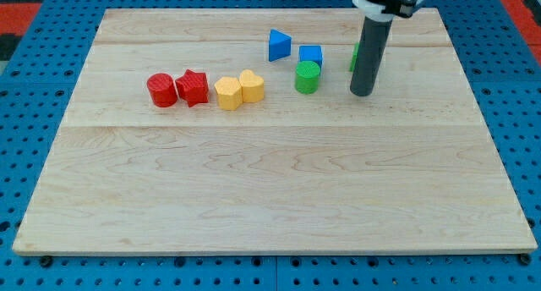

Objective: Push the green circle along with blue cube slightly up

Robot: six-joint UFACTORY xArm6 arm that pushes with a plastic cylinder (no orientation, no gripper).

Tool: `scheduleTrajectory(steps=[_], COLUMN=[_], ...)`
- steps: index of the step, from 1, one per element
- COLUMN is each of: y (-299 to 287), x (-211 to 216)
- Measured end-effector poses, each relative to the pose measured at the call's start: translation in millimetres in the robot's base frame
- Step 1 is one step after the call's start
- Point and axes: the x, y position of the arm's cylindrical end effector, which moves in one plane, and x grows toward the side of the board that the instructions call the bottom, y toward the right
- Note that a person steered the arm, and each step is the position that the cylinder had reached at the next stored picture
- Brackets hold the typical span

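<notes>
The green circle sits on the wooden board in the upper middle. The blue cube touches it just above, slightly to the right. My tip rests on the board to the right of the green circle, a clear gap away, a little lower than the circle's centre. The rod rises up toward the view's top.
A blue triangle lies left of the blue cube. A green block is mostly hidden behind the rod. A red cylinder, red star, yellow hexagon and yellow heart form a row at left.
</notes>
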Motion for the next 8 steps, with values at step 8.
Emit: scheduleTrajectory(steps=[8], y=[-45.9], x=[9.4])
